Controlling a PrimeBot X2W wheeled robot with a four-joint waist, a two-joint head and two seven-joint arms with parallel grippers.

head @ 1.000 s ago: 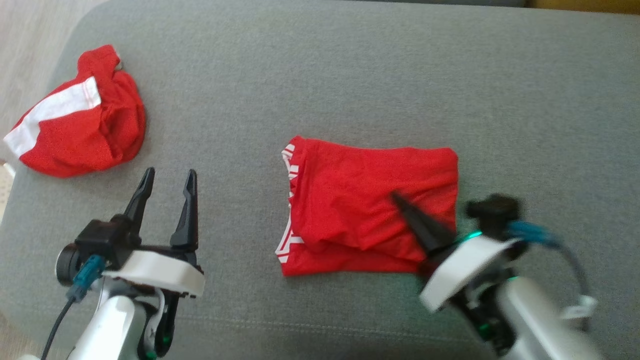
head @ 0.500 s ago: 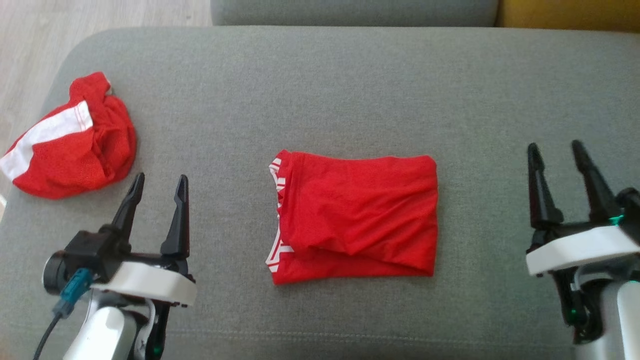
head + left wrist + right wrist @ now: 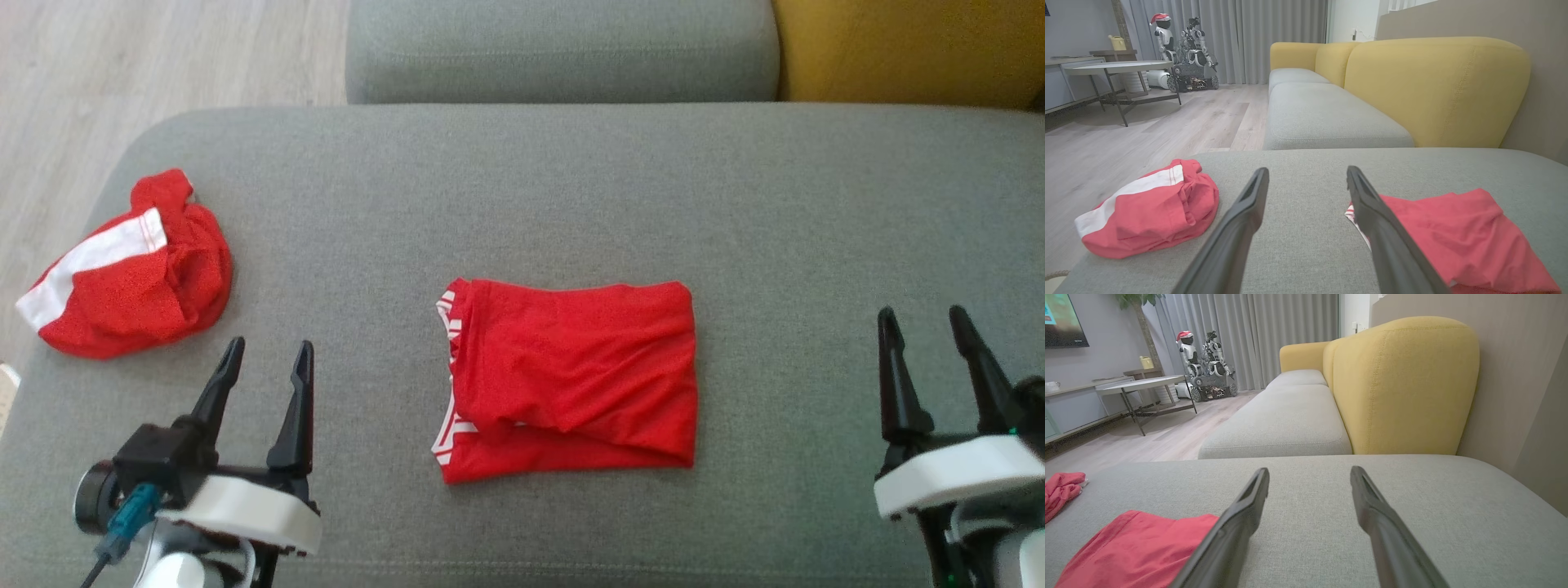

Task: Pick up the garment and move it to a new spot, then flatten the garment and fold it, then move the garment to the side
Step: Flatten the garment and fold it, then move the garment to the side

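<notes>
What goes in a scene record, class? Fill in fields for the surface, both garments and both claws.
surface: grey cushion
folded garment: red, white trim on its left edge, mid-cushion, apart from both claws
crumpled garment: red with a white band, at the cushion's left end
left claw: open, empty, left of the folded garment
right claw: open, empty, right of the folded garment
behind: yellow backrest

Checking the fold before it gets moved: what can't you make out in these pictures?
- Folded garment: inner layers and underside, head view, covered by its own top layer.
- Its near edge, right wrist view: cut by the bottom edge, partly behind the right gripper.
- Crumpled garment: its type, head view, bunched on itself.
</notes>
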